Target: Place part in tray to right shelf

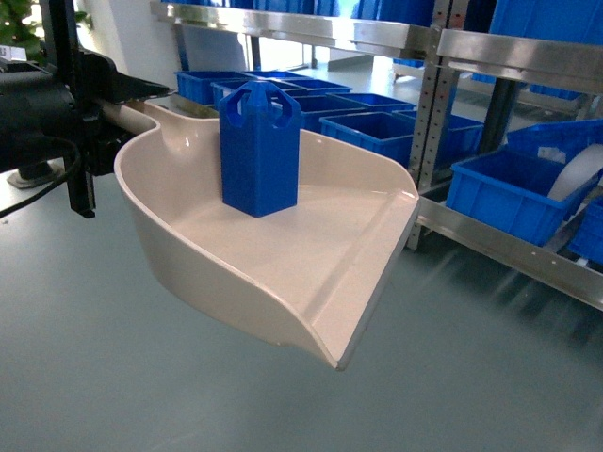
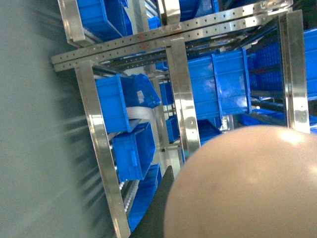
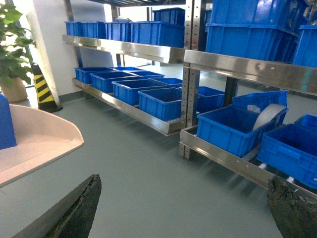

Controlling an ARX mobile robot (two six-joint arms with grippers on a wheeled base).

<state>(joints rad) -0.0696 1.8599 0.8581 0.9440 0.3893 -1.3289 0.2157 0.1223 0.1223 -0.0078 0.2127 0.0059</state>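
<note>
The cream tray (image 1: 311,273) hangs in the air at the left of the head view. My left gripper (image 1: 127,102) is shut on its stub handle. The blue part (image 1: 260,151) stands upright inside the tray near the back rim. In the left wrist view the tray's rounded back (image 2: 242,183) fills the lower right, and one black finger (image 2: 159,208) shows beside it. The right shelf (image 1: 509,247) with blue crates (image 1: 504,188) stands to the tray's right. My right gripper (image 3: 185,198) is open over bare floor, holding nothing. The tray's lip (image 3: 44,144) and the part (image 3: 6,124) show at its left.
A second steel rack (image 3: 124,48) with several blue crates runs along the back wall. A potted plant (image 3: 12,54) and a yellow-and-black striped cone (image 3: 43,89) stand at the far left. A white roll (image 1: 579,169) lies in one crate. Grey floor (image 1: 471,377) lies below the tray.
</note>
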